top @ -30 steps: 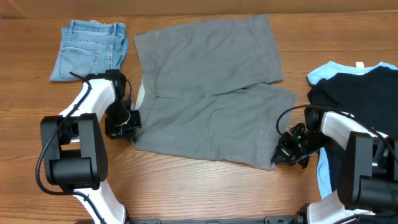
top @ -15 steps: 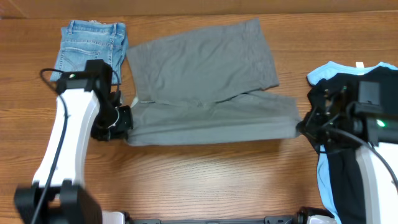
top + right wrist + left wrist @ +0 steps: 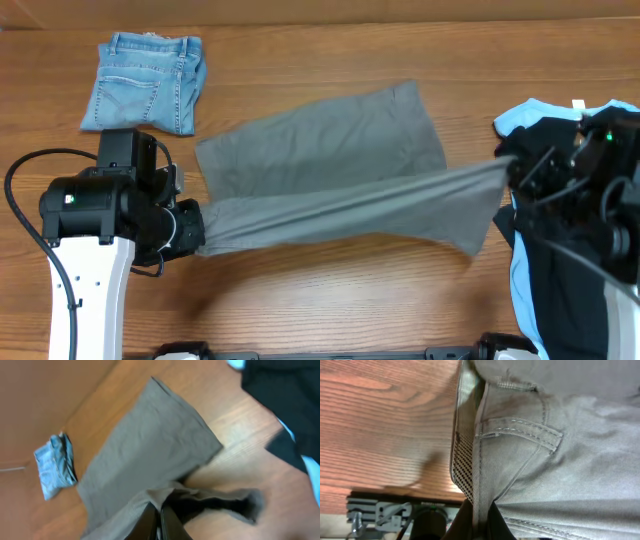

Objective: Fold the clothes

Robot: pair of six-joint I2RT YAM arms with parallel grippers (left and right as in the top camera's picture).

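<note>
We are in the middle of folding the grey shorts (image 3: 330,170) in half, leg over leg. The far leg lies flat on the counter (image 3: 350,300), while the near leg is lifted clear of it and pulled into a band between our two arms. The left fingers (image 3: 197,228) are closed tight on the waistband (image 3: 468,455); the left wrist view shows the band and its checked lining running straight down into the pinch. The right fingers (image 3: 508,168) are closed on the hem end of the raised leg, and the right wrist view shows the cloth gathered between them with the rest draping away below. The folded jeans (image 3: 145,80) sit at the far left corner, well apart, and the pile of dark and light-blue clothes (image 3: 560,270) waits under our right arm. We judge that the next move is to carry both held ends away from us, across the flat leg, together and at an even pace so the cloth stays taut and does not drag the lower layer along. We then need to lower until the raised edge lines up with the far edge, and only open once it lies flat. The right end hangs slack below the grip, so it may crease on landing.
</note>
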